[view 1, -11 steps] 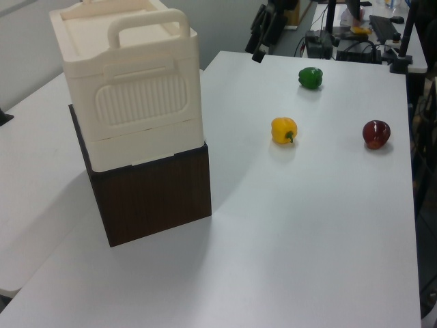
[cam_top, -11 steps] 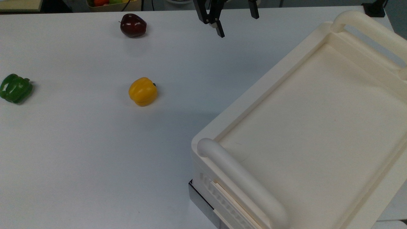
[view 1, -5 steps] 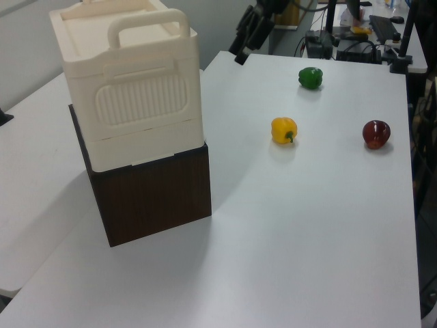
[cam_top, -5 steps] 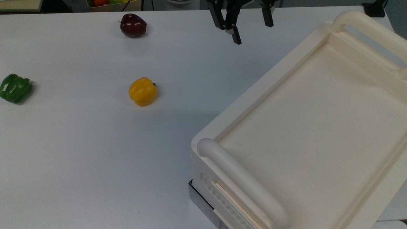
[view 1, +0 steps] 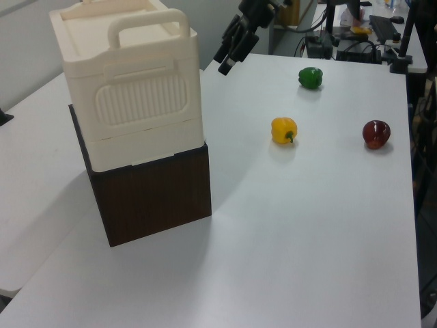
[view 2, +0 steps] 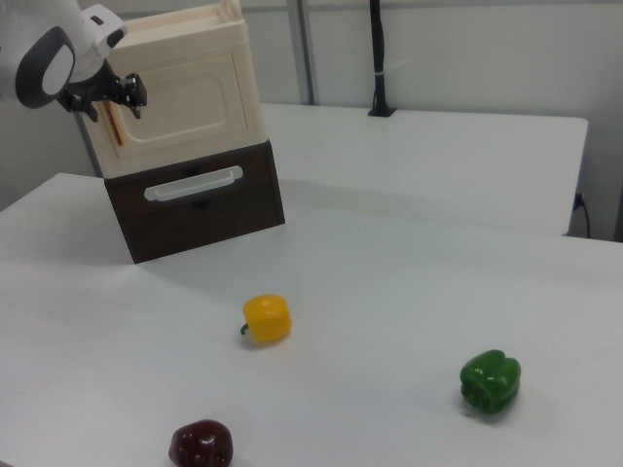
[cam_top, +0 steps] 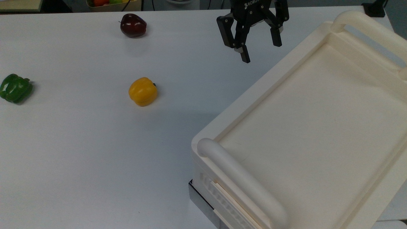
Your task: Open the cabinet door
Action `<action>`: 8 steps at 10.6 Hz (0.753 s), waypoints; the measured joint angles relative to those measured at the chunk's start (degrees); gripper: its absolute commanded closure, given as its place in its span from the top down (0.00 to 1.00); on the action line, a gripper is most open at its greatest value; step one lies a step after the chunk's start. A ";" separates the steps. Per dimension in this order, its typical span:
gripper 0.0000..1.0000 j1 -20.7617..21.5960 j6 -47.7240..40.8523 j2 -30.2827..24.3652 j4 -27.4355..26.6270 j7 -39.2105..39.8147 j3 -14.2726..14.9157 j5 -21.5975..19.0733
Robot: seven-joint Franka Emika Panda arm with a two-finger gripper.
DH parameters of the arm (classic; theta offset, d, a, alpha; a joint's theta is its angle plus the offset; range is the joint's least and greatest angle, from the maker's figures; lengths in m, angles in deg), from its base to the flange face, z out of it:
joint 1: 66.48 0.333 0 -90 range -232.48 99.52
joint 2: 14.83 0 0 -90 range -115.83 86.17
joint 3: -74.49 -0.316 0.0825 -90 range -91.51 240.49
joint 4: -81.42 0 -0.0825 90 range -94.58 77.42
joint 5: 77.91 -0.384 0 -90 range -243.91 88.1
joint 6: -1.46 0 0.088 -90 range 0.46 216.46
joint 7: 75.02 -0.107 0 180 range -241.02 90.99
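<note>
The cream cabinet (cam_top: 318, 127) stands on a dark brown base (view 1: 153, 191) at the top view's right. In the right view, the cabinet door (view 2: 190, 97) faces forward and lies flat against the cabinet. Its copper-brown handle (view 2: 113, 125) runs along the right view's left edge of the door. My gripper (cam_top: 260, 47) is open with nothing between its fingers. It hovers just off the cabinet's front side. In the right view the gripper (view 2: 115, 101) is level with the door's handle edge. In the left view the gripper (view 1: 229, 58) hangs beside the cabinet's upper corner.
A yellow pepper (cam_top: 142, 91), a green pepper (cam_top: 15, 88) and a dark red apple (cam_top: 133, 25) lie on the white table (cam_top: 79, 159). The brown base carries a cream bar handle (view 2: 193, 185). Thick cream bar handles (cam_top: 241, 181) arch over the cabinet's top.
My gripper has moved toward the cabinet, right and down in the top view and left in the left view. It stays open. The fruit and the cabinet have not moved.
</note>
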 measured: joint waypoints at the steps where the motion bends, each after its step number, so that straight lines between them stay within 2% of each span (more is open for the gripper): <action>1: 0.79 0.46 0.26 1.06 0.97 0.00 0.00 0.37; 2: 0.78 0.76 0.27 2.63 2.28 0.00 0.00 0.43; 5: 0.67 1.70 0.35 6.13 5.28 0.00 0.00 0.45; 6: 0.54 1.97 0.35 6.30 5.62 0.00 0.00 0.45; 7: 0.29 2.15 0.35 6.42 5.71 0.00 0.00 0.45; 8: 0.28 2.22 0.35 6.65 5.72 0.00 0.00 0.45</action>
